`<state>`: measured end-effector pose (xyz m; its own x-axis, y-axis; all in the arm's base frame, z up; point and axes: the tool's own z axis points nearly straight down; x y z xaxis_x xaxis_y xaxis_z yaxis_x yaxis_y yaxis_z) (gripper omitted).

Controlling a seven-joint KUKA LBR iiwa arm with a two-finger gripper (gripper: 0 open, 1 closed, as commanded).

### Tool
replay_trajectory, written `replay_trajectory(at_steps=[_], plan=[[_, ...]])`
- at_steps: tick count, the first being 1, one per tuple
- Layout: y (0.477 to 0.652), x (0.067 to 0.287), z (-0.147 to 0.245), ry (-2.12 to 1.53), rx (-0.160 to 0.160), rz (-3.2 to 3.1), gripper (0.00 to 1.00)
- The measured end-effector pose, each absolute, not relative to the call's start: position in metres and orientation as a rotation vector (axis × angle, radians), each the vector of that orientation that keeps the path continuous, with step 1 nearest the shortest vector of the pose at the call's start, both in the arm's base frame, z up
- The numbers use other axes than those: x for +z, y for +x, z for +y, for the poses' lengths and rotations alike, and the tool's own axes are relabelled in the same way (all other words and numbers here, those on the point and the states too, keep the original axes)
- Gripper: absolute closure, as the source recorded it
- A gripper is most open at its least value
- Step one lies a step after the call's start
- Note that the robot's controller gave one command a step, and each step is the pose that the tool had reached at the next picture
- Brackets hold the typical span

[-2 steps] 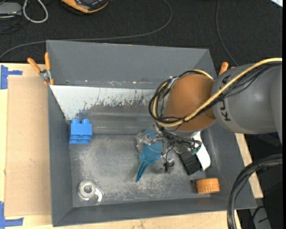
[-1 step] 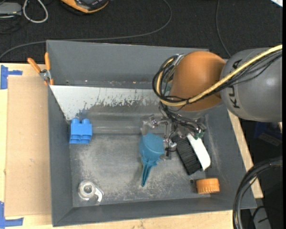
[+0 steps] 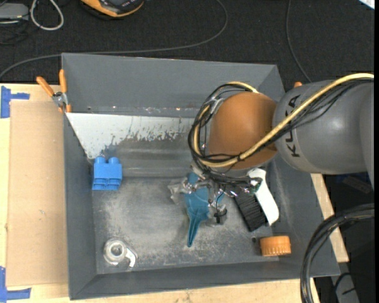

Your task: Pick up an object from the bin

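Gripper: The gripper (image 3: 204,197) sits low in the middle of the bin (image 3: 82,232), under the arm's round orange cover (image 3: 240,131). I cannot tell if it is open or squeezed shut. The shiny metal bits there are too jumbled to read.

Thing: A blue-green pointy thing (image 3: 194,219) lies right under the gripper.

Where it is: It is on the bin floor, near the middle. Its wide end is tucked up by the gripper. Its thin tip points down toward the bottom wall in the camera view.

How it looks: It is wide at one end and gets thinner until it ends in a point, a bit like a little cone. It looks smooth, and I think it is light plastic.

Things around it: A black and white brush (image 3: 259,204) lies just beside it on the right. An orange round thing (image 3: 275,245) is near the bottom right corner. A blue block (image 3: 107,173) is well apart on the left. A clear round thing (image 3: 117,252) sits in the bottom left corner.

How to do it well: I think the wide end is the best place to hold, because the thin tip could slip away. Squeeze across the fat part, then lift straight up so it does not bump the brush.

What could go wrong: The slanted smooth sides might slide out of the squeeze. The brush is close and could get caught too.
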<state>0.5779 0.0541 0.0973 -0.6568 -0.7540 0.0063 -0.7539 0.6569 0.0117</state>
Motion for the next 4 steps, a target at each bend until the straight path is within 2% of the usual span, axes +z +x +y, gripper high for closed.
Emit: replay_trajectory(at_steps=[1,2,4], plan=[[0.597,0.069,0.034,1.550,0.002,-2.740,0.00],[0.592,0.069,0.098,1.686,-0.017,-2.642,1.00],[0.592,0.070,0.098,1.681,-0.019,-2.646,1.00]])
